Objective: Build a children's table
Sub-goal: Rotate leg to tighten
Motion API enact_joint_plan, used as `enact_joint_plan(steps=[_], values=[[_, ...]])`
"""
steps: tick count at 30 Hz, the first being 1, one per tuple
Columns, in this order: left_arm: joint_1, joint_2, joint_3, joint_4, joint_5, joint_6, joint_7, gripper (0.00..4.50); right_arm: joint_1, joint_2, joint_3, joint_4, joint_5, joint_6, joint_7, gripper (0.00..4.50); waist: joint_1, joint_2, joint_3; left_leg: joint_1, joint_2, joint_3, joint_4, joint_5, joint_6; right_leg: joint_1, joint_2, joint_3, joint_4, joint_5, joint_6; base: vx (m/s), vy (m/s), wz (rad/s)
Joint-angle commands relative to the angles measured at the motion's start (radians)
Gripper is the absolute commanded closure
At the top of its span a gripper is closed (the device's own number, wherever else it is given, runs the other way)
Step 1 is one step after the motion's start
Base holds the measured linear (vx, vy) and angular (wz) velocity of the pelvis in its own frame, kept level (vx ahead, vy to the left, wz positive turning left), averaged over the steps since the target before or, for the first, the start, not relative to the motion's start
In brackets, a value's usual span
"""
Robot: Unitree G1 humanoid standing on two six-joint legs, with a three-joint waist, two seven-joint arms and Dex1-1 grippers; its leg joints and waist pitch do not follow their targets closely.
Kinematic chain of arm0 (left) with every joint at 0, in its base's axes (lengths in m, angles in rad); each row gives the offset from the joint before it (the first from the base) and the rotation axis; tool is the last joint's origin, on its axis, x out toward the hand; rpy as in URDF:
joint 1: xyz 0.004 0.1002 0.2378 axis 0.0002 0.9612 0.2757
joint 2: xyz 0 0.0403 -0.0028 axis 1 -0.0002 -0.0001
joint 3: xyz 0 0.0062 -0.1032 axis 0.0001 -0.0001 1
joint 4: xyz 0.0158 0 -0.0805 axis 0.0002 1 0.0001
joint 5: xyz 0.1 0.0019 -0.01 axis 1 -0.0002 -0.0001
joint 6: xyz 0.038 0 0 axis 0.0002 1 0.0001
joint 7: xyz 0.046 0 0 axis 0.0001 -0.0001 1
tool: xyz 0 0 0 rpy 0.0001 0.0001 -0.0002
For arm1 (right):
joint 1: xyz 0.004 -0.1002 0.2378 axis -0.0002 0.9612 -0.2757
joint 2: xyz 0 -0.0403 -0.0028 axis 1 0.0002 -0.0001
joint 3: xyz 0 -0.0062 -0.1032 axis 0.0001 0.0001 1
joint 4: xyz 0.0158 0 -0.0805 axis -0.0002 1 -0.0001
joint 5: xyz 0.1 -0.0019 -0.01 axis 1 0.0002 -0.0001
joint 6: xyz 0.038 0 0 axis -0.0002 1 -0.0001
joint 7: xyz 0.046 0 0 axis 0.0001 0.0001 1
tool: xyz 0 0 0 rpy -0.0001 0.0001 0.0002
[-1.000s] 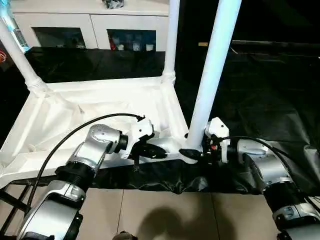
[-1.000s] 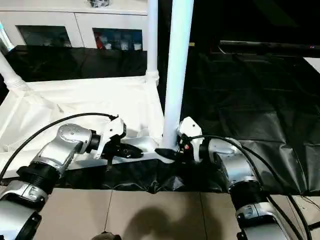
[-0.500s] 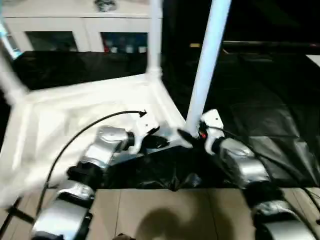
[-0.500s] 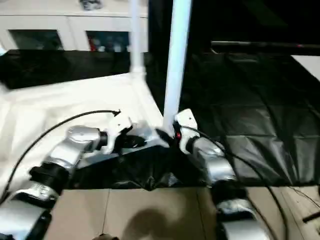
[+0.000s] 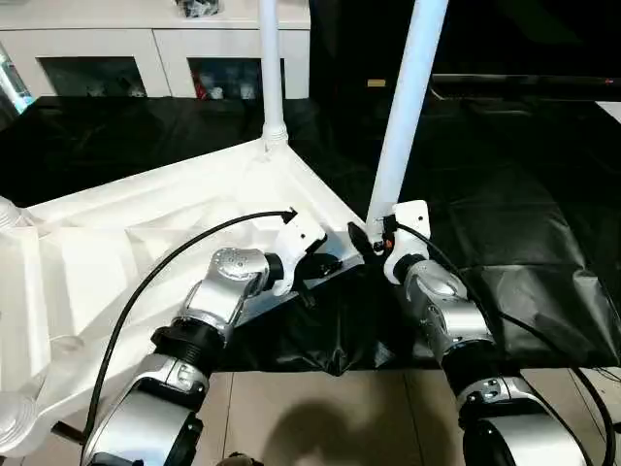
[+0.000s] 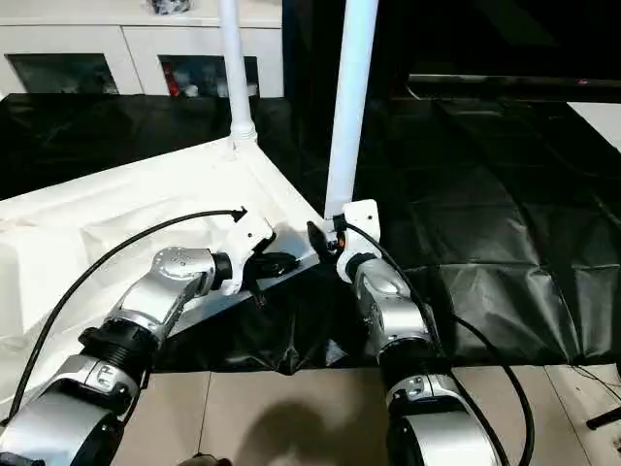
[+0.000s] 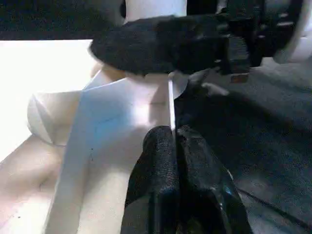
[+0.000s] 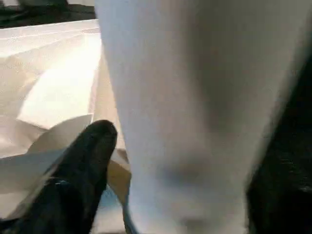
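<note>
The children's table lies upside down, its white ribbed top (image 5: 146,223) on a black sheet. One white leg (image 5: 408,107) stands upright in the corner socket nearest me, and another leg (image 5: 269,68) stands at the far corner. My left gripper (image 5: 328,265) is shut on the thin rim (image 7: 171,102) of the top, just beside that near corner. My right gripper (image 5: 367,238) is open at the base of the near leg (image 8: 185,97), with one black finger (image 8: 85,165) beside the leg and a slight gap between them.
A black sheet (image 5: 514,194) covers a raised work surface under and right of the table. A white cabinet (image 5: 146,49) with glass doors stands behind. Beige tiles (image 5: 320,408) lie nearest me. A black cable (image 5: 165,262) loops over my left forearm.
The table top has turned and now lies at an angle to the cabinet. My right gripper has loosened around the near leg. The left still pinches the rim.
</note>
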Motion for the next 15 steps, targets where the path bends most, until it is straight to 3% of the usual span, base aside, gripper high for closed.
enact_joint_plan(steps=[1,6,9,15], values=[[-0.003,-0.008,-0.039,-0.058,-0.036,-0.029,-0.082,4.50,0.000,-0.005,0.038,0.001,-0.008,-0.006,0.073,0.53,0.000,0.008,-0.081,0.029,0.025,-0.016,-0.066,-0.241,0.018,0.047,-0.051,0.038,-0.065,-0.082,-0.247,0.000,0.000,0.00],[0.008,0.037,-0.059,-0.081,-0.054,-0.056,-0.196,4.50,0.009,-0.055,0.053,-0.037,0.016,0.003,0.217,0.53,0.001,0.008,-0.083,0.023,0.023,-0.016,-0.062,-0.217,0.034,0.054,-0.049,0.037,-0.059,-0.033,-0.255,0.000,0.000,0.00],[0.010,0.072,-0.071,-0.082,-0.051,-0.069,-0.258,4.50,0.029,-0.098,0.095,-0.086,0.033,0.015,0.366,0.53,0.005,0.009,-0.083,0.022,0.026,-0.015,-0.060,-0.202,0.051,0.054,-0.048,0.035,-0.055,-0.008,-0.265,0.000,0.000,0.00],[-0.005,0.102,-0.069,-0.057,-0.051,-0.089,-0.297,4.50,0.055,-0.160,0.149,-0.138,0.041,0.036,0.537,0.53,0.013,0.009,-0.079,0.027,0.029,-0.015,-0.064,-0.250,0.030,0.048,-0.052,0.036,-0.062,-0.096,-0.262,0.000,0.000,0.00]])
